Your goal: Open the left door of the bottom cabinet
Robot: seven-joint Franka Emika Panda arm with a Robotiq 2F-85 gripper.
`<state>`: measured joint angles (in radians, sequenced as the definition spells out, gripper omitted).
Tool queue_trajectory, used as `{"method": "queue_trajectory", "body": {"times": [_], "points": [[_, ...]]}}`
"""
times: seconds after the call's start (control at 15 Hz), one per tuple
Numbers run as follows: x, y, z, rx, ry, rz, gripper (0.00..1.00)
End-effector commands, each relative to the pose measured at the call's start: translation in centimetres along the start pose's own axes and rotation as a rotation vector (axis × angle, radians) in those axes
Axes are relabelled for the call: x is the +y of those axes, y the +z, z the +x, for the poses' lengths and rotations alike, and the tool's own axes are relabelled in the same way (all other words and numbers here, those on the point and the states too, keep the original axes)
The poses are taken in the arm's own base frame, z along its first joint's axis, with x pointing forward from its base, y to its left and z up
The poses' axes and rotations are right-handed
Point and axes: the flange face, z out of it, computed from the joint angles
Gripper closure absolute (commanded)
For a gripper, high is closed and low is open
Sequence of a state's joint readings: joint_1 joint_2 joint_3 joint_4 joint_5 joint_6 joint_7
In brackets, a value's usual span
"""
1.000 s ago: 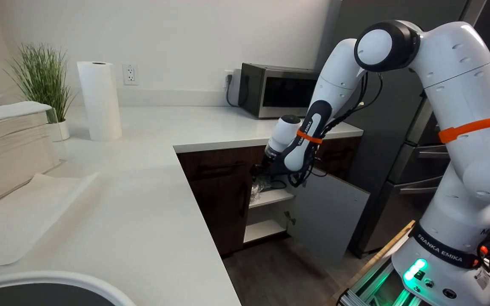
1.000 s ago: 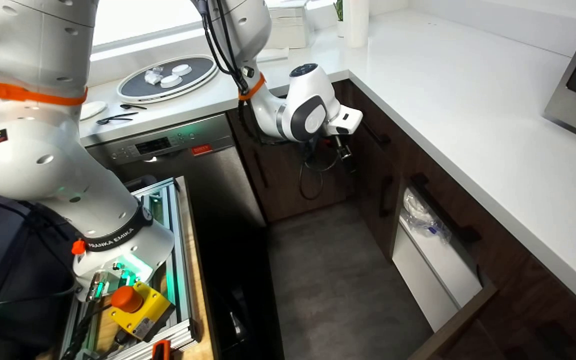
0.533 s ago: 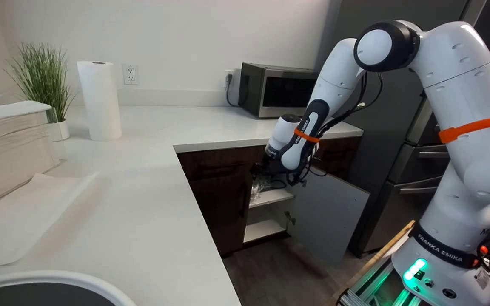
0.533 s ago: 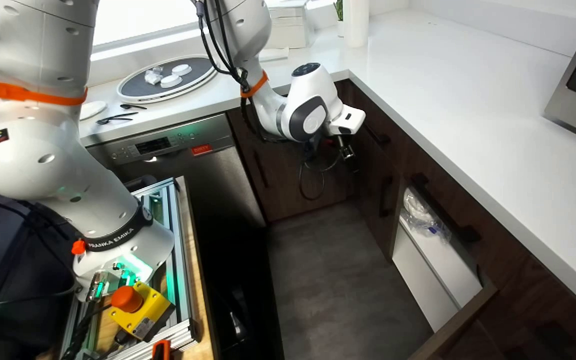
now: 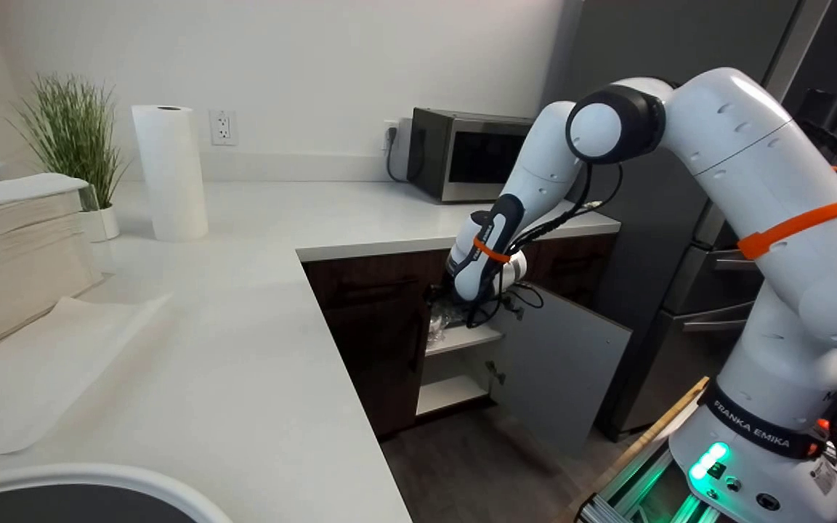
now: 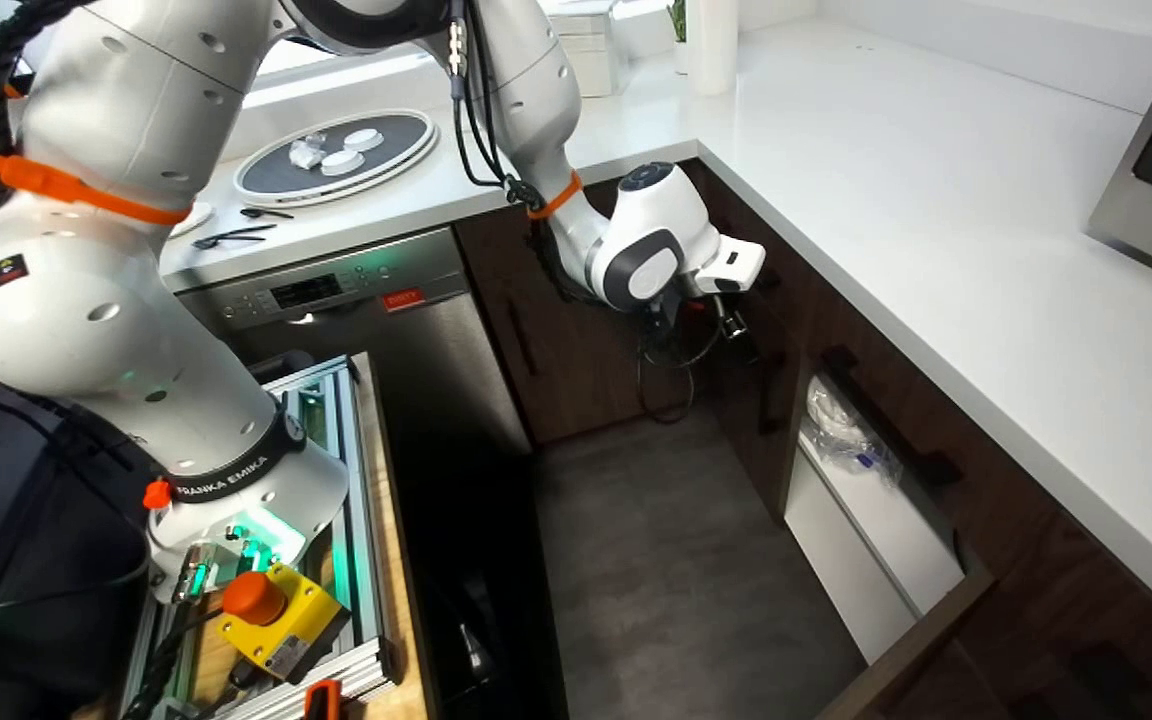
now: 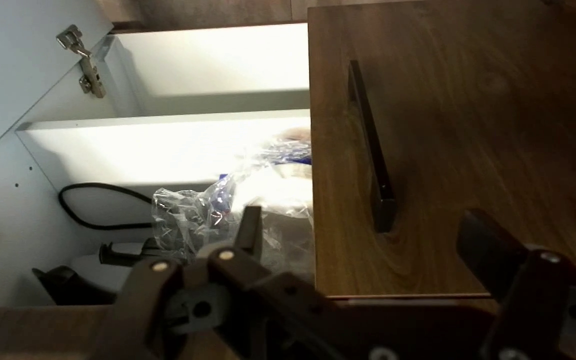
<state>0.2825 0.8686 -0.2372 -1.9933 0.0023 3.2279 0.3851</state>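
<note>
Spread wide, the claw (image 7: pixel 366 234) holds nothing; in the wrist view one finger (image 7: pixel 250 232) shows on each side of the nearer end of a black handle (image 7: pixel 372 142), with no contact visible. Compared with half a second ago, the arm (image 5: pixel 535 171) has dropped and, in an exterior view, its wrist (image 6: pixel 658 225) sits lower and nearer the left door (image 7: pixel 458 125), which bears that handle. That door has not moved: it is closed at the front of the bottom cabinet (image 7: pixel 20 222), beside the right door (image 5: pixel 564 363), which stands swung out. So this looks like the approach to the grip, the pull not yet begun; whether the claw reaches far enough around the handle I cannot tell.

Inside, the upper shelf (image 7: pixel 113 150) bears a clear plastic bag (image 7: pixel 228 205) with something pale in it, a black cord (image 7: pixel 93 185) and dark items (image 7: pixel 68 287) too hidden to name. On the worktop (image 5: pixel 266 218), a round tray (image 6: pixel 271 178) carries two white discs (image 6: pixel 341 162) and crumpled plastic (image 6: pixel 306 153); a white pot (image 5: pixel 101 224) holds a grassy plant (image 5: pixel 73 134).
</note>
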Motion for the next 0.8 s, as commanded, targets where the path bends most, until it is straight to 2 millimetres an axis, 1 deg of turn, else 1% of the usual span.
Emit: {"method": "queue_trajectory", "body": {"times": [0.0, 0.2, 0.47, 0.53, 0.67, 0.73], "points": [[-0.6, 3.9, 0.4, 0.032, -0.028, -0.003, 0.00], [-1.5, 5.9, 0.7, 0.050, -0.050, 0.013, 0.00], [-2.4, 7.7, 1.2, 0.067, -0.067, 0.027, 0.00], [-2.6, 8.1, 1.3, 0.072, -0.069, 0.030, 0.02], [-3.0, 8.7, 1.6, 0.089, -0.076, 0.030, 0.16], [-3.1, 9.0, 1.8, 0.096, -0.070, 0.037, 0.16]]}}
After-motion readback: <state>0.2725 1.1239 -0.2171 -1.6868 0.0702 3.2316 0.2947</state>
